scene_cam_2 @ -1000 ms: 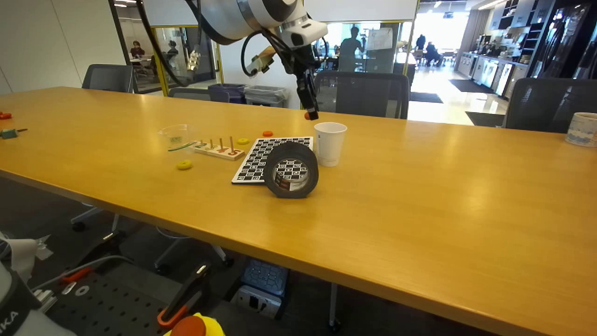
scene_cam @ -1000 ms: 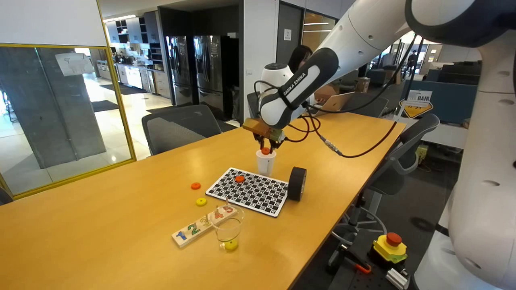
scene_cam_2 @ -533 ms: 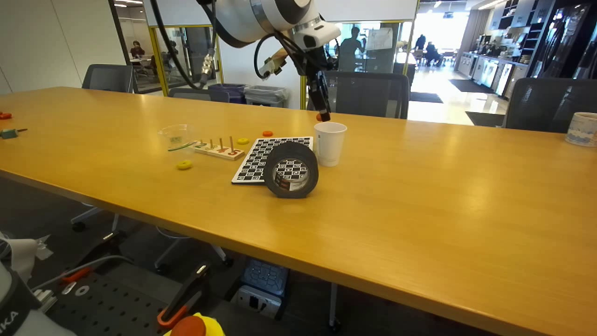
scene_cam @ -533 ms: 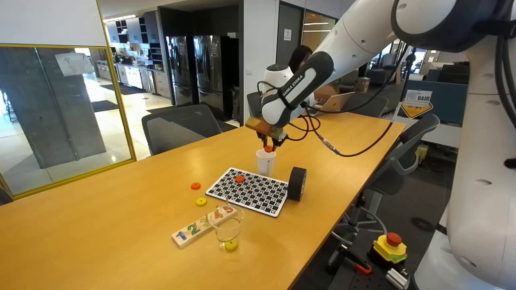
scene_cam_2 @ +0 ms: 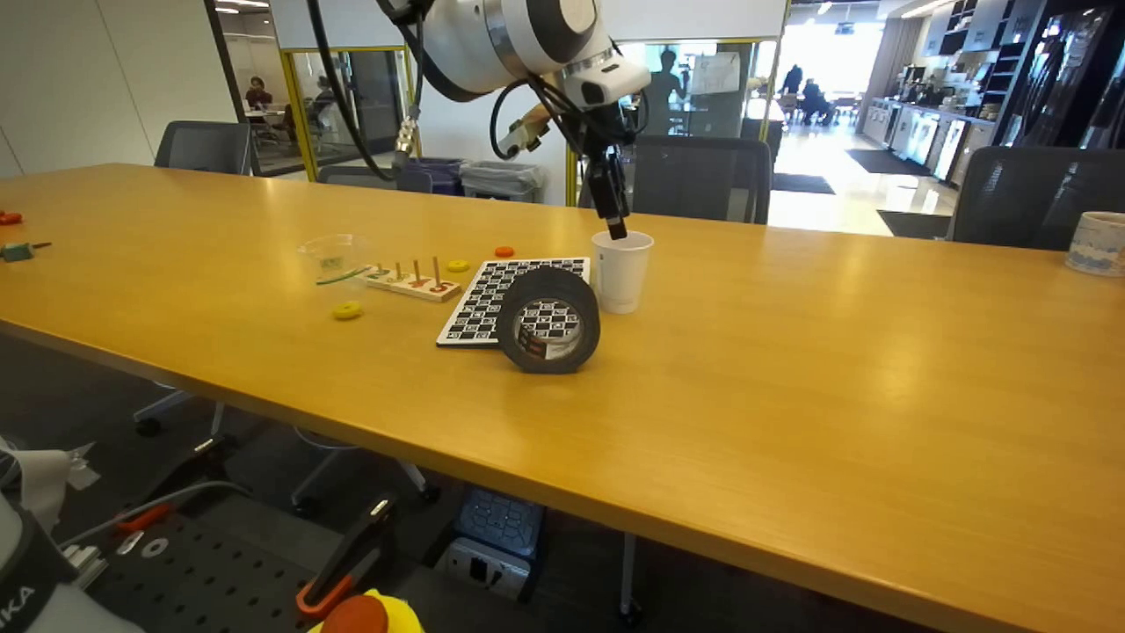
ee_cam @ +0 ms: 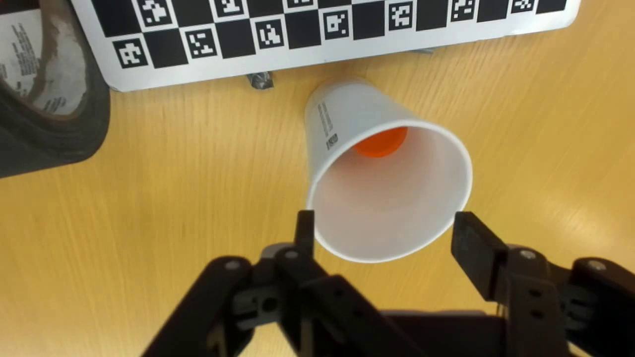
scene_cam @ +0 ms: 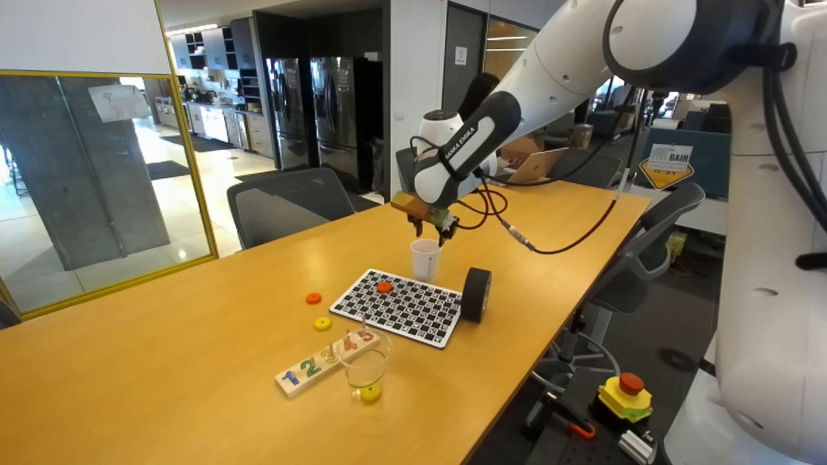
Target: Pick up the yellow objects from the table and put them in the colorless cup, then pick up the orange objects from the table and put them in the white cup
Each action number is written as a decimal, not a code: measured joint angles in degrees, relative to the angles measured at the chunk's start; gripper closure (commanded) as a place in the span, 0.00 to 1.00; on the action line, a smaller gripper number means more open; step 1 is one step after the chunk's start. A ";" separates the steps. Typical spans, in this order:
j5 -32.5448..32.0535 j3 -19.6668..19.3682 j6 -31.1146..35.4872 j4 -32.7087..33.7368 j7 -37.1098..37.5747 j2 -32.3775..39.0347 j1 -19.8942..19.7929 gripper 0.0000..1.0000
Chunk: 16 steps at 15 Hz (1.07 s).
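Note:
In the wrist view my gripper (ee_cam: 384, 218) stands open above the mouth of the white cup (ee_cam: 342, 109), one finger to either side and nothing between them. An orange object (ee_cam: 381, 143) lies at the bottom of that cup; whether more lie under it I cannot tell. On the table (scene_cam: 194, 361) in an exterior view there is an orange object (scene_cam: 313, 298), and another orange object (scene_cam: 384, 287) rests on the checkered board. A yellow object (scene_cam: 322, 323) lies near the number board. The colorless cup (scene_cam: 366, 373) shows a yellow object (scene_cam: 369, 392) at its base, seemingly inside.
Beside the white cup lies the checkered board (scene_cam: 400, 307), with a black tape roll (scene_cam_2: 549, 321) standing on edge by it. A wooden number board (scene_cam: 316, 365) with pegs adjoins the colorless cup. A mug (scene_cam_2: 1094, 244) stands far off on the table.
An orange object was gripped over the white cup's rim in the earlier frames. The jaws have parted, and it no longer shows between the fingers. The gripper has shifted slightly, staying over the cup.

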 measured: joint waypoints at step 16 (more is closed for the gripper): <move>15.97 11.00 -1.94 -2.15 -25.17 -0.62 2.50 0.00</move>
